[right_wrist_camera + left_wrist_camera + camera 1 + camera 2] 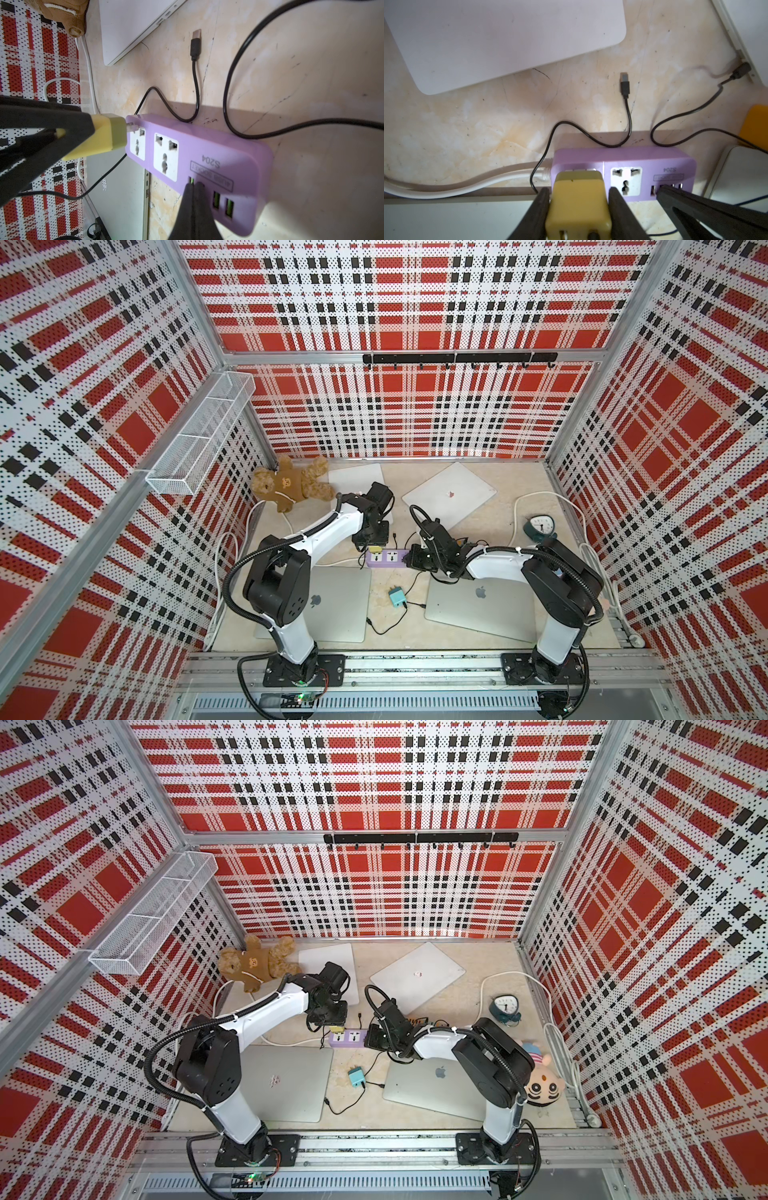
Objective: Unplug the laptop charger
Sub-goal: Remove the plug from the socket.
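Both arms meet at the purple power strip (386, 558), one end effector at each end.

The left arm (332, 526) reaches forward from its base with the wrist bent downward. The left end effector (578, 193) is clamped on the yellow charger (577, 209) at the strip's cord end, with one finger (539, 203) on either side of it. The right arm (498, 566) lies low, folded inward toward the strip. The right end effector (194, 187) has its fingers pressed together, tips set on the strip's face by the USB ports.
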Controlling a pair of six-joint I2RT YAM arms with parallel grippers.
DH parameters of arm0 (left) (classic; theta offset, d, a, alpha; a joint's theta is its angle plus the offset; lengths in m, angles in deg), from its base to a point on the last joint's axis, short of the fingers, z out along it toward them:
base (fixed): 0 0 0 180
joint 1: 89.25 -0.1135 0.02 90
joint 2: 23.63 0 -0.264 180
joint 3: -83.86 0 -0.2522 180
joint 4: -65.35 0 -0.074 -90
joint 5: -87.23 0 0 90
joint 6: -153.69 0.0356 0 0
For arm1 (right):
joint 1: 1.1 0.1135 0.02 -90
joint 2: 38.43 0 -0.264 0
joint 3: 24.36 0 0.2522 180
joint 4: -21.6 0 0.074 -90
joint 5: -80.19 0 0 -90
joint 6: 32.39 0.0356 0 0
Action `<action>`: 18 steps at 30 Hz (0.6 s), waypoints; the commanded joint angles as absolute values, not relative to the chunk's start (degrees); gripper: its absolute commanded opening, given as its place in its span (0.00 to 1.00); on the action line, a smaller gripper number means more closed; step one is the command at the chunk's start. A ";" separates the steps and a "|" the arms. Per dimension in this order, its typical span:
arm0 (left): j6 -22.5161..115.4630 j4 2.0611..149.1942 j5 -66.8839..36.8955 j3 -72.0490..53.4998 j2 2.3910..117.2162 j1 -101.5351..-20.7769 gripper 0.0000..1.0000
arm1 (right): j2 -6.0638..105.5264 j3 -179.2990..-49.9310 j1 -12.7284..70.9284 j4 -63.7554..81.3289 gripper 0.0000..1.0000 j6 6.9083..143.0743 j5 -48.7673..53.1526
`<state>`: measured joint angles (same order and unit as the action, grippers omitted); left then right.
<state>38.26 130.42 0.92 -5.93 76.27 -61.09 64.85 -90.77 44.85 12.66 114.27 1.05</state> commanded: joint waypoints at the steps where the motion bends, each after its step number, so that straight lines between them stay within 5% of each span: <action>1: 38.90 129.68 0.79 -3.60 73.52 -62.05 0.21 | 67.93 -88.08 44.86 1.01 0.00 113.88 -2.44; 18: 48.22 125.53 9.02 -4.06 70.66 -65.23 0.18 | 64.50 -93.04 44.86 2.69 0.00 112.93 2.67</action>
